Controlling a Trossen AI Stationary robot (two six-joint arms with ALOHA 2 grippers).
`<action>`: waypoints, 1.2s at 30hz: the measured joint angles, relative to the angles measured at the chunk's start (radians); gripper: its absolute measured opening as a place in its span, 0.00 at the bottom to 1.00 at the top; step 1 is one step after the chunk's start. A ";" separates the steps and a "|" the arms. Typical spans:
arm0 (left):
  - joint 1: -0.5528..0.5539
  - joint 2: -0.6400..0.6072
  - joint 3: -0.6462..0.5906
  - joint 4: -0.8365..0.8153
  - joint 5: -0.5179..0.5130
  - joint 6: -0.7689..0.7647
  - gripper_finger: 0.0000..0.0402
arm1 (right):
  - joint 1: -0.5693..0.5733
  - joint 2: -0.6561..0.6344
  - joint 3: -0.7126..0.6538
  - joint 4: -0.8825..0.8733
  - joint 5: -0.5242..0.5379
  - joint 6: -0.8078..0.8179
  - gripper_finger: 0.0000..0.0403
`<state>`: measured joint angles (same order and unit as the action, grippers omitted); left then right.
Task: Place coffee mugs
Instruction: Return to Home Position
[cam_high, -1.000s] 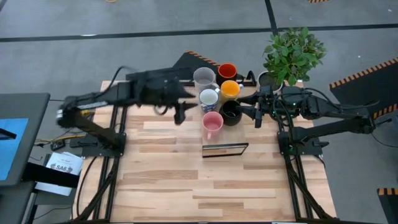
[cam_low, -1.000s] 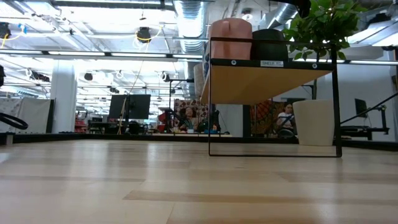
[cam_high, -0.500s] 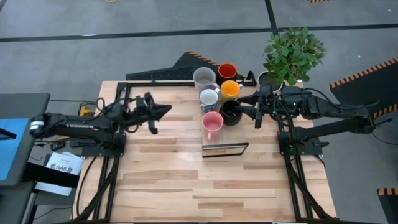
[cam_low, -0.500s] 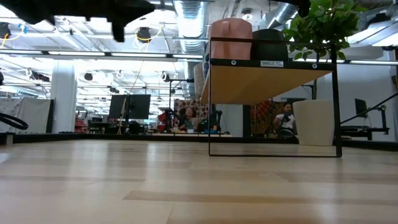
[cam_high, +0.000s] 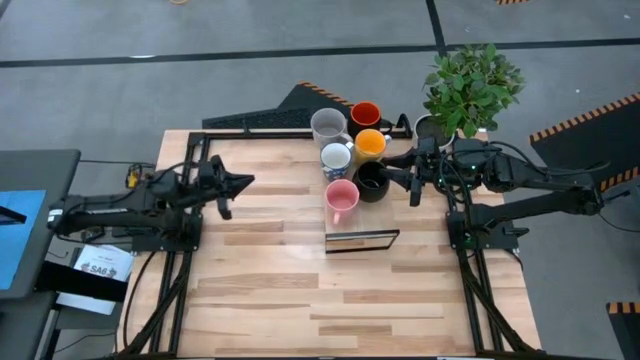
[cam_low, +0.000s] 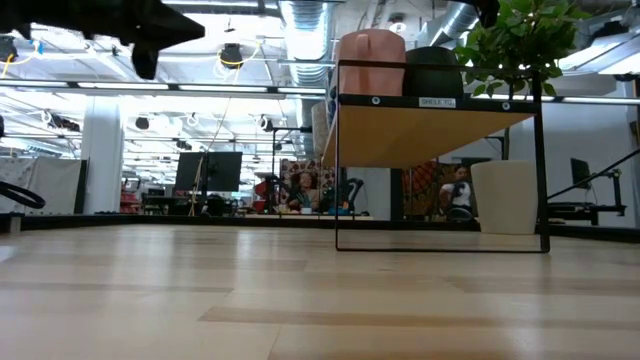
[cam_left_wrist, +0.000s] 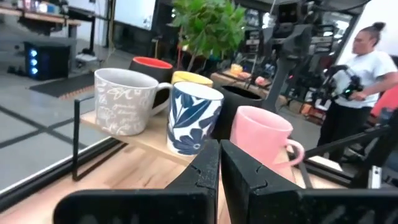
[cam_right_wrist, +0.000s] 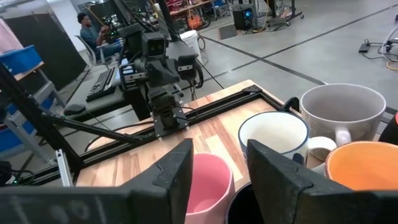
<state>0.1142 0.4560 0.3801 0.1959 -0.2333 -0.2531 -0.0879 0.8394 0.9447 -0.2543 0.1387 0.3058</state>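
All six mugs (cam_high: 341, 196) are sitting on the shelf (cam_low: 430, 135), so the closed left pincer (cam_left_wrist: 219, 146) is hovering well clear, the open right pincer (cam_right_wrist: 219, 152) beside them.

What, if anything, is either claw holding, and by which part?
Nothing. The left claw is shut, empty, above the table; the right claw is open beside the black mug, empty.

Glossy black mug (cam_high: 373, 182), wooden shelf (cam_low: 430, 135) in thin black metal frame, pale matt wood table (cam_high: 270, 280).
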 joint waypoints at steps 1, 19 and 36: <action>-0.007 -0.025 -0.011 -0.005 0.000 -0.001 0.00 | 0.000 0.000 0.000 0.000 -0.001 0.000 0.43; -0.091 -0.445 -0.292 -0.022 -0.015 0.053 0.00 | 0.000 -0.002 0.000 -0.026 -0.015 0.018 0.07; -0.096 -0.452 -0.321 -0.131 0.133 -0.081 0.00 | 0.050 -0.004 0.000 -0.165 -0.093 0.085 0.05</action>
<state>0.0186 0.0037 0.0589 0.0645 -0.1005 -0.3344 -0.0381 0.8354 0.9447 -0.4188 0.0453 0.3911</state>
